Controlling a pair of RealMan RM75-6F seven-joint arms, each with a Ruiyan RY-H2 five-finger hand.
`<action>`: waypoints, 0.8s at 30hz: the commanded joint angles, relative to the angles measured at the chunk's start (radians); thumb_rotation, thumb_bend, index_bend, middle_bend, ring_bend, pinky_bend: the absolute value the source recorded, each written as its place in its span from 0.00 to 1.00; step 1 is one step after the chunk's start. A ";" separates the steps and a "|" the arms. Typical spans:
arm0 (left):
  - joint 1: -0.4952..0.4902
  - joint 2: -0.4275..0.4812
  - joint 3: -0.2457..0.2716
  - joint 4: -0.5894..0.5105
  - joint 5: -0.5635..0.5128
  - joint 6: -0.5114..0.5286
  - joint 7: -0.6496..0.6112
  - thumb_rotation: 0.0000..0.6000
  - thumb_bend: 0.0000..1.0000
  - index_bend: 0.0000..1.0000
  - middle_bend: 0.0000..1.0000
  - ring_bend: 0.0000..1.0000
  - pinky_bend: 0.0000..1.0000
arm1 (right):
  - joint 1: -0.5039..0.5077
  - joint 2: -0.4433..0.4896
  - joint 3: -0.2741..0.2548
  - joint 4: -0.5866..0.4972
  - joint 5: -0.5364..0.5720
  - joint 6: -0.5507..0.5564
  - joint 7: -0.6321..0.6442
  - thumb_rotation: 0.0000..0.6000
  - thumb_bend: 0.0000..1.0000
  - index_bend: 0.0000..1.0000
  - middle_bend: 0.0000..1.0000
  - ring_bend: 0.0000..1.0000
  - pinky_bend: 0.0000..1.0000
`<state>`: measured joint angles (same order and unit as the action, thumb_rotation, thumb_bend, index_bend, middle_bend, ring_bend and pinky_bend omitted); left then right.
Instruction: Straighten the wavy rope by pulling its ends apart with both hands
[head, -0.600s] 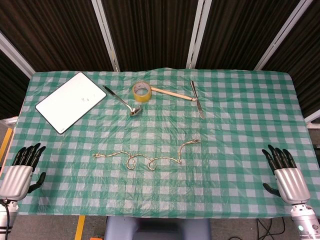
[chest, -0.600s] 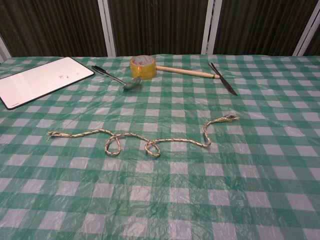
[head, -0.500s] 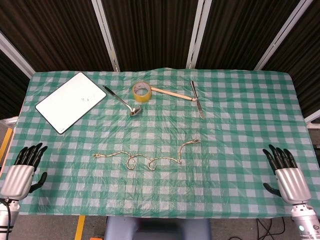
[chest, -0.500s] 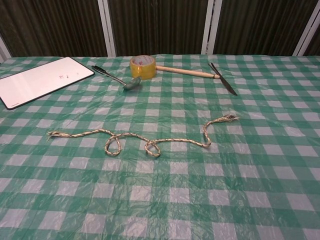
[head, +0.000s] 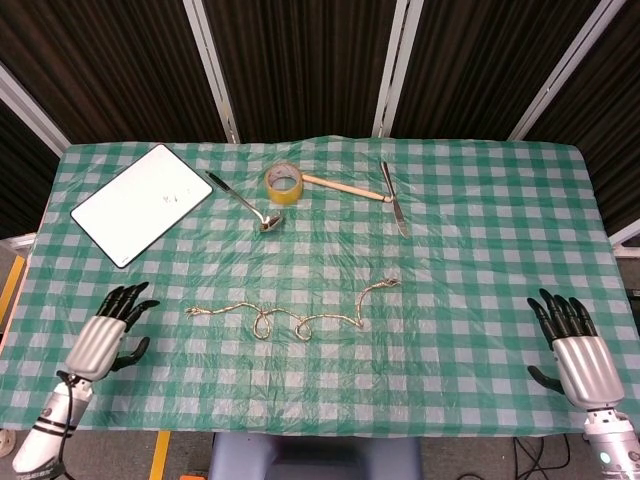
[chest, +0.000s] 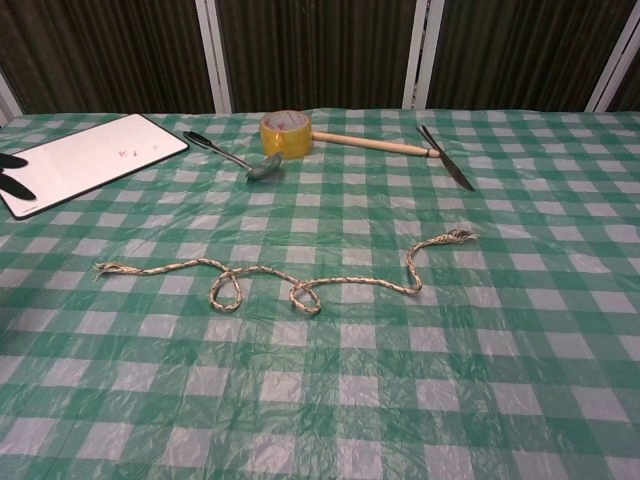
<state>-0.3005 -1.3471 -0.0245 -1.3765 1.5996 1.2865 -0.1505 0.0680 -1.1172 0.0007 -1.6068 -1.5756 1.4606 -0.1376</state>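
While neither hand holds anything yet, the left hand (head: 103, 333) hovers over the near-left part of the desk (head: 480, 250) with its fingers spread and pointing toward the rope (head: 300, 318). The rope's frayed left end lies just beyond those fingertips, off toward the middle, near but apart from them. The right hand (head: 578, 352) sits at the near-right edge, also empty with fingers extended, and well apart from the rope's right end, which curls up and away toward the far side.

Between the 2 hands the rope rests flat on the green checked cloth, running in waves with 2 small loops near its middle. Nothing touches it.

Farther from both hands, along the far side, sit a white board (head: 140, 203), a spoon (head: 243, 201), a roll of yellow tape (head: 283, 183), a wooden stick (head: 345, 187) and a knife (head: 393, 197).

My reading is that the step in hand is the reach, before any grasp. Next, each hand needs to come down on its own rope end and pinch it firmly; the right hand has the longer way to travel. Only then can they draw apart.
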 joint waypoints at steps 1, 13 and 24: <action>-0.064 -0.118 -0.017 0.127 0.002 -0.065 -0.038 1.00 0.46 0.31 0.00 0.00 0.01 | 0.002 -0.003 0.003 0.000 0.007 -0.005 -0.007 1.00 0.24 0.00 0.00 0.00 0.00; -0.133 -0.282 -0.054 0.305 -0.041 -0.097 0.054 1.00 0.45 0.39 0.01 0.00 0.01 | 0.010 -0.012 0.009 -0.003 0.034 -0.029 -0.035 1.00 0.24 0.00 0.00 0.00 0.00; -0.168 -0.387 -0.055 0.465 -0.072 -0.126 0.027 1.00 0.43 0.47 0.05 0.00 0.01 | 0.010 -0.013 0.007 -0.004 0.031 -0.026 -0.031 1.00 0.24 0.00 0.00 0.00 0.00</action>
<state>-0.4623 -1.7246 -0.0799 -0.9223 1.5307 1.1621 -0.1182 0.0775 -1.1299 0.0081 -1.6104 -1.5449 1.4353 -0.1678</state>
